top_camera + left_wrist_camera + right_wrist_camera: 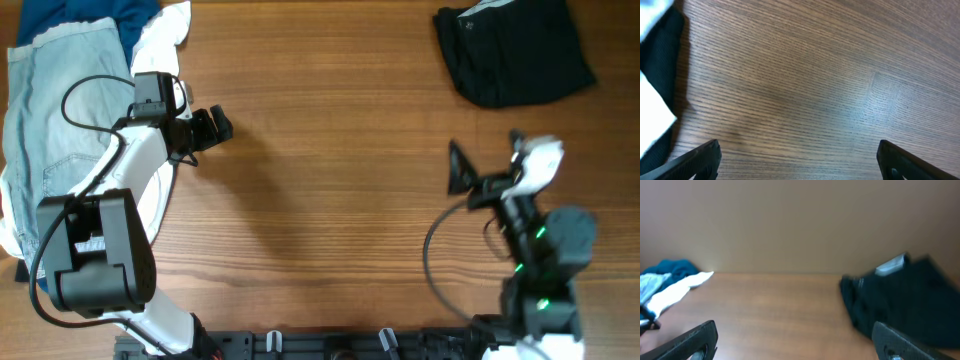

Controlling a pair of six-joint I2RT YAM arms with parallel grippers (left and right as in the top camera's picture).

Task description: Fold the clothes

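The black garment (512,50) lies folded in a compact rectangle at the table's far right corner, with a small white tag (478,10) at its top edge. It also shows at the right of the right wrist view (905,300). My right gripper (460,168) is open and empty, over bare wood in front of and to the left of the garment; its fingers (795,340) are spread wide. My left gripper (215,127) is open and empty over bare wood at the left, far from the garment; its fingers (800,162) are wide apart.
A pile lies along the left edge: light-blue denim shorts (55,120), a white garment (165,30) and a navy one (130,15). Dark and white fabric (655,100) shows at the left of the left wrist view. The table (330,200) is brown wood.
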